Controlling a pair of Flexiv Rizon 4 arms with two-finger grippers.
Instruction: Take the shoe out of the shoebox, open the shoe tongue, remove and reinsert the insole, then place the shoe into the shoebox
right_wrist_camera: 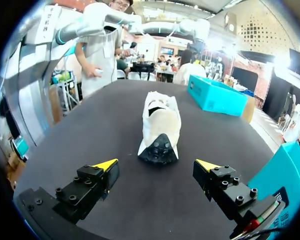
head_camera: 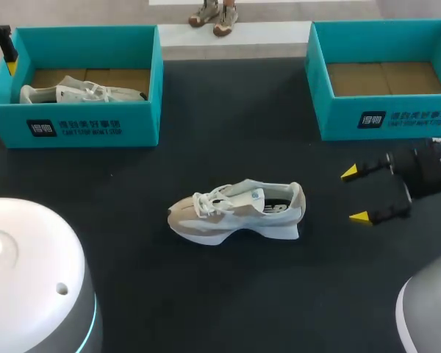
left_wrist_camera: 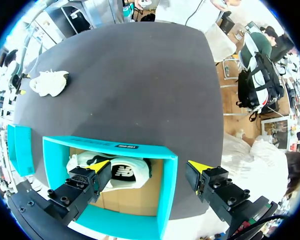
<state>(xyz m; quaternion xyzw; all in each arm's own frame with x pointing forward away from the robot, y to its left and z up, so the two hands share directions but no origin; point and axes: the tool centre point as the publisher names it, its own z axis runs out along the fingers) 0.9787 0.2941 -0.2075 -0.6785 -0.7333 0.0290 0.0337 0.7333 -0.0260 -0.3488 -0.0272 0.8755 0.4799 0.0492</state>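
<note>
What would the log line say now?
shoe: on table | second shoe: in left box | left gripper: open above left box | right gripper: open beside shoe

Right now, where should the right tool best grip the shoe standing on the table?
Likely the heel of the shoe, approached from behind: it stands upright on its sole, heel pointing at the open right tool.

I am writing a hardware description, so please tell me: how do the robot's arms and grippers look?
The left arm and right arm have rounded white-grey shells with a cyan light ring. The left gripper and right gripper are black and blocky, with visible screws and yellow pointed tips on the fingers.
</note>
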